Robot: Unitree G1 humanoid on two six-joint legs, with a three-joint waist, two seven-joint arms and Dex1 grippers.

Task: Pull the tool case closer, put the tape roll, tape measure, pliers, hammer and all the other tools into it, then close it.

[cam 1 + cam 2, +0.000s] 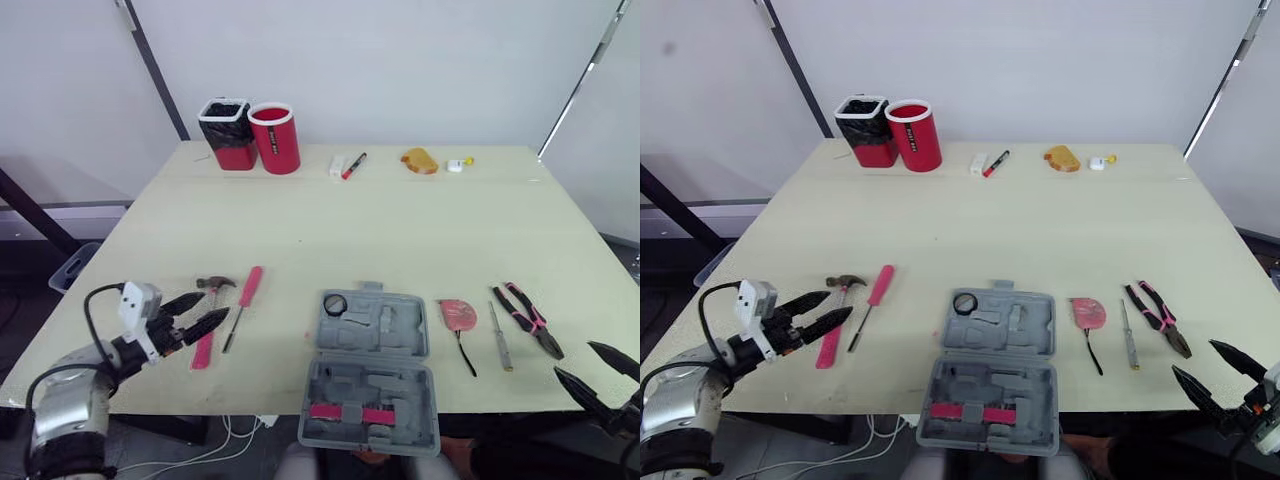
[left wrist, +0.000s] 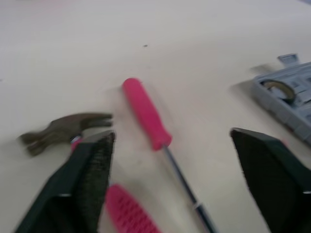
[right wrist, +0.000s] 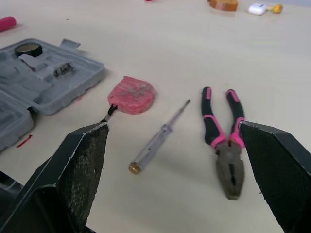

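Observation:
The grey tool case [image 1: 372, 370] lies open at the table's front centre, its near half overhanging the edge. A black tape roll [image 1: 335, 304] sits in its far left corner. Right of the case lie a pink tape measure [image 1: 458, 314], a small clear-handled screwdriver [image 1: 500, 336] and pink-handled pliers [image 1: 528, 320]. Left of it lie a pink-handled hammer [image 1: 208, 330] and a pink screwdriver [image 1: 243, 300]. My left gripper [image 1: 215, 305] is open, its fingers empty above the table by the hammer. My right gripper [image 1: 574, 359] hangs open off the front right edge, short of the pliers [image 3: 223, 136].
At the far edge stand a red cup [image 1: 274, 138] and a red bin with a black liner [image 1: 227, 133]. Further right along that edge lie a red marker [image 1: 354, 165], a white block [image 1: 337, 166], an orange object [image 1: 420, 160] and a small white item [image 1: 456, 164].

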